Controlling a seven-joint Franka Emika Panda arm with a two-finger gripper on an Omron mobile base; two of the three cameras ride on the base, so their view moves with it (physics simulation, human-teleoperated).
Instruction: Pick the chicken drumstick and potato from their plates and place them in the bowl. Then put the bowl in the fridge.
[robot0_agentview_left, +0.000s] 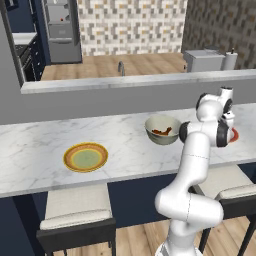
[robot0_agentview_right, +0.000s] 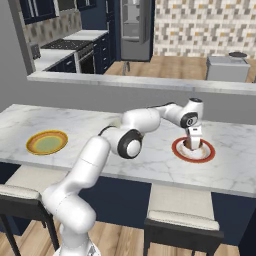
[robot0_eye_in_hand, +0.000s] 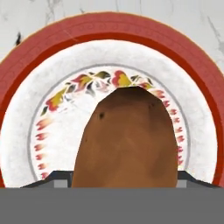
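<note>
With the chicken drumstick (robot0_agentview_left: 161, 132) already in the bowl (robot0_agentview_left: 163, 129), the gripper (robot0_agentview_right: 193, 144) straddles the potato (robot0_eye_in_hand: 127, 140) near the centre of its red-rimmed plate (robot0_eye_in_hand: 26, 78); I can't tell the jaws' grip.

Potato (robot0_eye_in_hand: 127, 140): rounded brown lump, few dark specks, lying at centre of red-rimmed plate (robot0_eye_in_hand: 109, 30) with white middle and flower ring. Bowl (robot0_agentview_left: 163, 129): deep, cream inside, grey outside, upright on counter just left of red-rimmed plate. Chicken drumstick (robot0_agentview_left: 163, 132): dark reddish-brown piece lying inside bowl. Orange-rimmed plate (robot0_agentview_left: 85, 157): pale green centre, flat on counter well left of bowl. Fridge (robot0_agentview_left: 61, 30): tall, grey, far behind bowl, door open, shelves showing.
</note>
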